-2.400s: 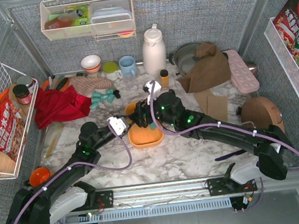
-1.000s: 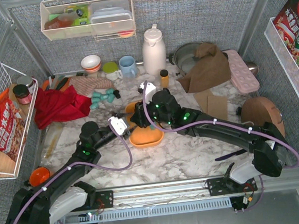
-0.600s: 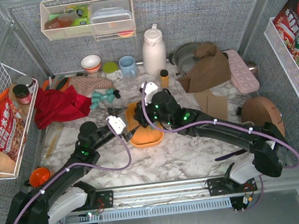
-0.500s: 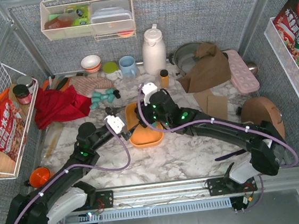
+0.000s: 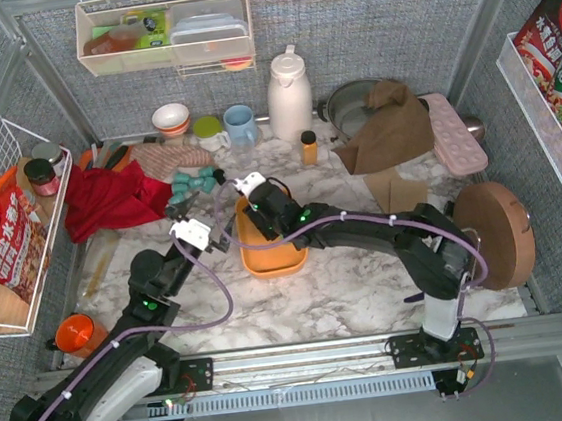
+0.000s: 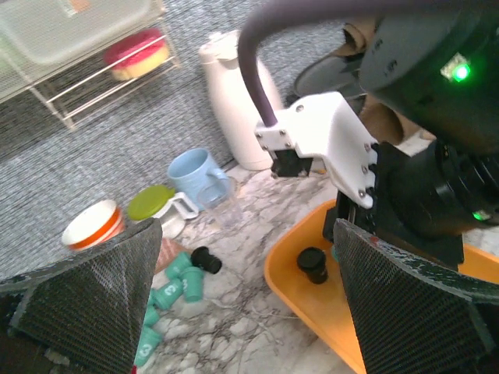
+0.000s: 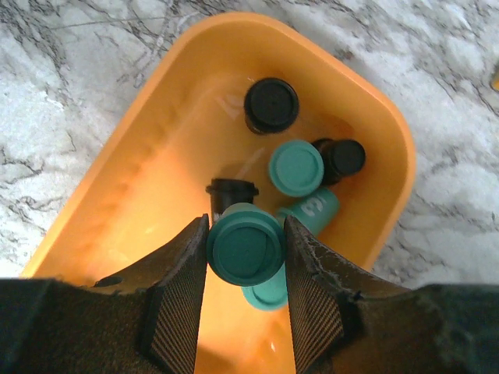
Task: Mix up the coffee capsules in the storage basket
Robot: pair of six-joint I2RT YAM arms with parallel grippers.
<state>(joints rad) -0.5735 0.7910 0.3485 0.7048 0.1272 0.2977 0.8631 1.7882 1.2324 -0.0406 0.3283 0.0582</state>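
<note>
Basket (image 5: 276,258): sitting mid-table, holding several capsules (image 7: 296,167).
Right gripper (image 7: 245,234): jaws gripping one teal capsule (image 7: 245,251) above it, likely for dropping in.
Left gripper (image 6: 248,234): jaws gaping wide, empty, facing loose capsules (image 6: 168,292) beyond the basket's left edge.
</note>
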